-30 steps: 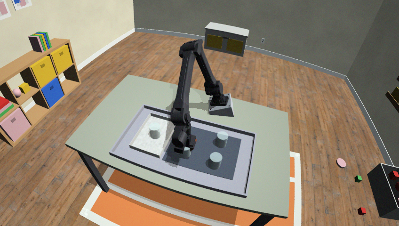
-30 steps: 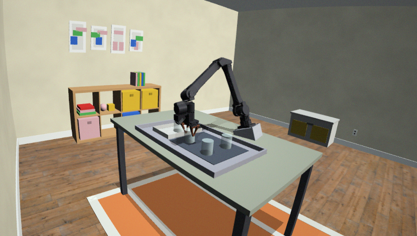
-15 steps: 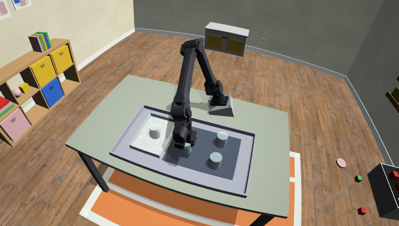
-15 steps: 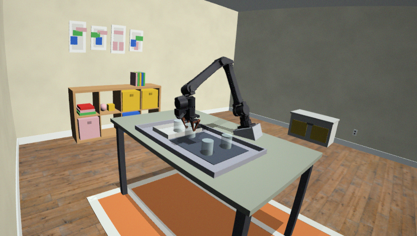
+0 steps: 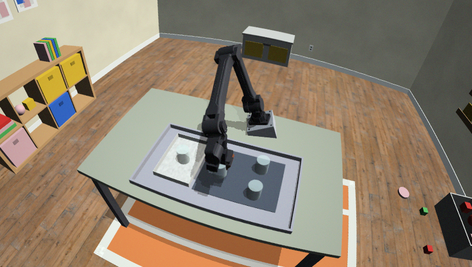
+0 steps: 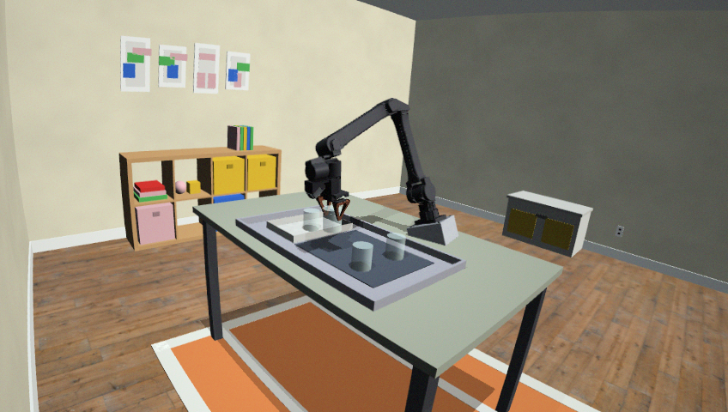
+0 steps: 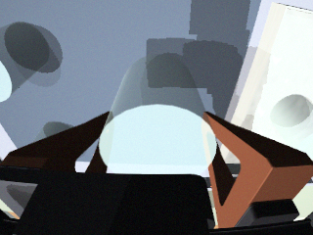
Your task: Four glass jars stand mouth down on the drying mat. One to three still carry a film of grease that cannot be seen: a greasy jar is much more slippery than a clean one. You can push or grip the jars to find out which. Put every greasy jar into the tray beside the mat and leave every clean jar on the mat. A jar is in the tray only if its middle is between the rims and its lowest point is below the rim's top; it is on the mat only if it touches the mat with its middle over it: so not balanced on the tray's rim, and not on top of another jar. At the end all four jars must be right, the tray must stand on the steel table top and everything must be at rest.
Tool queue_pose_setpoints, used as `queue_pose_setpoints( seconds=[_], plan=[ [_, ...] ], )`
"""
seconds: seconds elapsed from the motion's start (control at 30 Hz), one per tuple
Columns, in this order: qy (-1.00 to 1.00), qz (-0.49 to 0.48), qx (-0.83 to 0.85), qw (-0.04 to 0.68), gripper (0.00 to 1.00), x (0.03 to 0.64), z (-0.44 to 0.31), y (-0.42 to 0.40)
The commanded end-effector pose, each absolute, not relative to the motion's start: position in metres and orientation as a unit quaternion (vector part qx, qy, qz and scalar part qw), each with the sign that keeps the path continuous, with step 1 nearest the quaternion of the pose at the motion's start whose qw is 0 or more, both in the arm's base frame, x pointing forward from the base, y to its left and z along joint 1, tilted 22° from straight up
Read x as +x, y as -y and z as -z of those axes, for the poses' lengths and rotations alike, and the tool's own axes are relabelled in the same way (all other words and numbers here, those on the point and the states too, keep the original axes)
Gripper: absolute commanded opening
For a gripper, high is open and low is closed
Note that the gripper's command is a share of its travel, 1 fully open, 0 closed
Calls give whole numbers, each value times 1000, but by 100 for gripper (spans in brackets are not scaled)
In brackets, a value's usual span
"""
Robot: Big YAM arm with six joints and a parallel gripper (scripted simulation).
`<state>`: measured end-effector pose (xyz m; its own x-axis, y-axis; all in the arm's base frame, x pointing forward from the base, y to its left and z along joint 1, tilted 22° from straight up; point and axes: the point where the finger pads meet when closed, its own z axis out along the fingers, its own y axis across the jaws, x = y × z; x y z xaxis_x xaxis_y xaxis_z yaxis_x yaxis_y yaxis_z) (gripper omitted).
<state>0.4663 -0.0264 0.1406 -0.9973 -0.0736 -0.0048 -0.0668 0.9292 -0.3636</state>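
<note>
My gripper [image 5: 219, 168] [image 6: 332, 211] [image 7: 157, 118] is shut on a glass jar [image 5: 221, 172] [image 6: 331, 218] [image 7: 156, 140], mouth down. It holds the jar a little above the dark drying mat [image 5: 238, 196] [image 6: 326, 250] [image 7: 98, 20], close to the mat's edge by the white tray [image 5: 165, 169] [image 6: 288, 229] [image 7: 288, 39]. One jar [image 5: 182, 154] [image 6: 312, 218] [image 7: 290, 110] stands inside the tray. Two jars stand on the mat, one at the back [image 5: 262, 164] [image 6: 395, 245] and one at the front [image 5: 255, 189] [image 6: 361, 255]. In the wrist view one of them [image 7: 31, 49] shows at the upper left.
Mat and tray lie on a grey rimmed steel top [image 5: 211, 202] [image 6: 388, 291] on the green table [image 5: 318, 211] [image 6: 459, 305]. The arm's base [image 5: 261, 127] [image 6: 436, 229] stands behind the mat. The tray's near rim [image 7: 250, 74] is just beside the held jar.
</note>
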Motion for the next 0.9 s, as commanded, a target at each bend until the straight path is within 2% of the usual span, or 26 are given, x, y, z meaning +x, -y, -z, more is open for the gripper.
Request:
queue_pose_setpoints(
  seconds=[0.0, 0.87],
  plan=[
    [-981, 185, -27, 48, 0, 483, -181, 15],
    [-981, 185, -27, 48, 0, 481, -201, 7]
  ],
)
